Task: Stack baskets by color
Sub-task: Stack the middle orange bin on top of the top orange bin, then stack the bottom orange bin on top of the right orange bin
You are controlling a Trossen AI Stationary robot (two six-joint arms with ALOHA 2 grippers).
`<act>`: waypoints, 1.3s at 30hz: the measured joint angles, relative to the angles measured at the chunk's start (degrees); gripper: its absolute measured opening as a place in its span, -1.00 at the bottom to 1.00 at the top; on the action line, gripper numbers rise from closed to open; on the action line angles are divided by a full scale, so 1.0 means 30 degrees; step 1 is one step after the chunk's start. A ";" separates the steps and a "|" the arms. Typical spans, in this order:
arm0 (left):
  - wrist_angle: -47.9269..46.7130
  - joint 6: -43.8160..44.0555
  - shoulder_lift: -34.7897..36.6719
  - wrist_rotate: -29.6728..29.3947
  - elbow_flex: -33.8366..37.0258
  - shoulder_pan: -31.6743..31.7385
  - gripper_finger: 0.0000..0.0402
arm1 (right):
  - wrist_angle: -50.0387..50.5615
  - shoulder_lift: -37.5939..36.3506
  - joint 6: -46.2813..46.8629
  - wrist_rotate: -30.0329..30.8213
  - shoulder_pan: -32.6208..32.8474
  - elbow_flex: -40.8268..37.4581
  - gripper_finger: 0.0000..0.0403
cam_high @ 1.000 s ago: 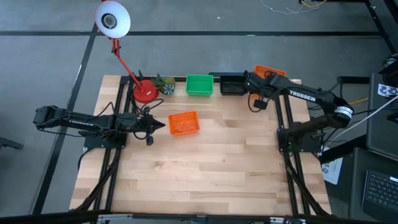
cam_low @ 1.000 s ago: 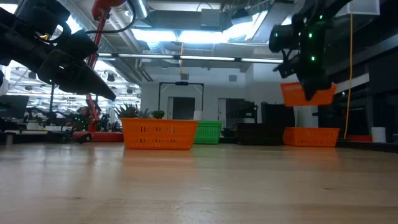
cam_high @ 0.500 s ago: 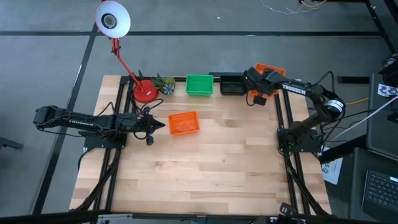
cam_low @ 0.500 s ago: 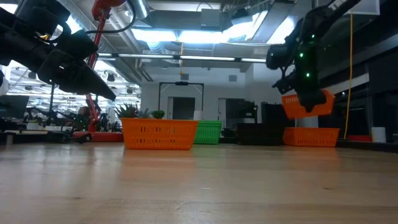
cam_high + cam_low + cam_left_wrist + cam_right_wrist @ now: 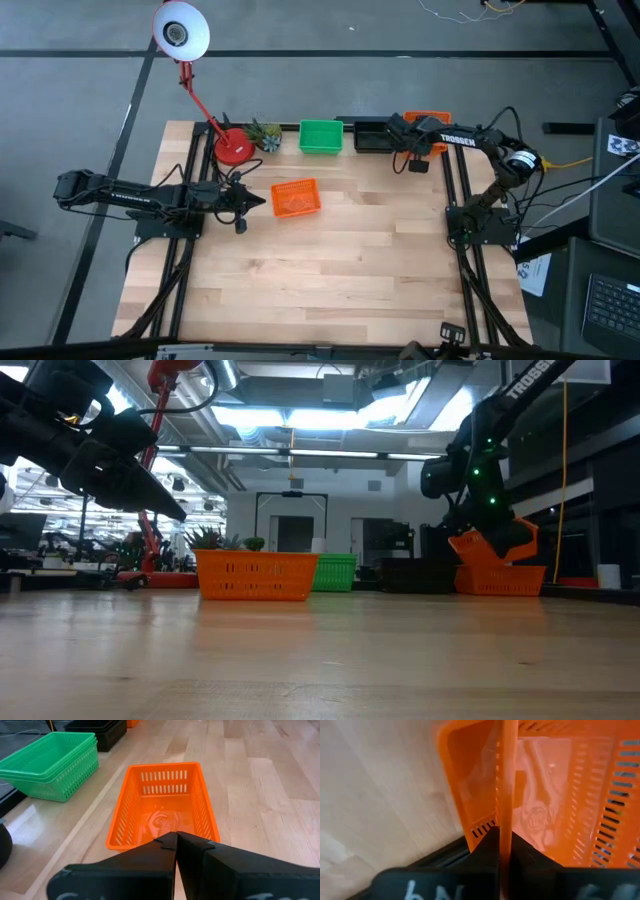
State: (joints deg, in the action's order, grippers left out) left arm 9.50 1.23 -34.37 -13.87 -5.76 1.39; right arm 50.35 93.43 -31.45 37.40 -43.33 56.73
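My right claw (image 5: 501,851) is pinched tight on the thin wall of an orange basket (image 5: 555,795), at the table's far edge around one o'clock. I hold it tilted over a second orange basket (image 5: 500,580). Its long axis I cannot tell. My left claw (image 5: 176,840) hangs shut just short of a third orange basket (image 5: 295,198), long axis nine-to-three.

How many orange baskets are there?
3. One orange basket sits mid-table near the left pincer. The right pincer holds a tilted orange one over another at the table's far right corner. More might be nested.
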 joint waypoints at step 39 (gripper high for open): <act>-0.3922 0.6429 -0.0359 0.0117 -0.1203 -0.0007 -1.00 | 0.7236 -0.0831 0.5342 -1.6602 0.3740 0.4007 -0.68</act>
State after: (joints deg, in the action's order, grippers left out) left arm -2.27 20.52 -35.45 -13.52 -9.37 1.37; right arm 72.06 90.94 -15.42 -12.41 -32.11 68.75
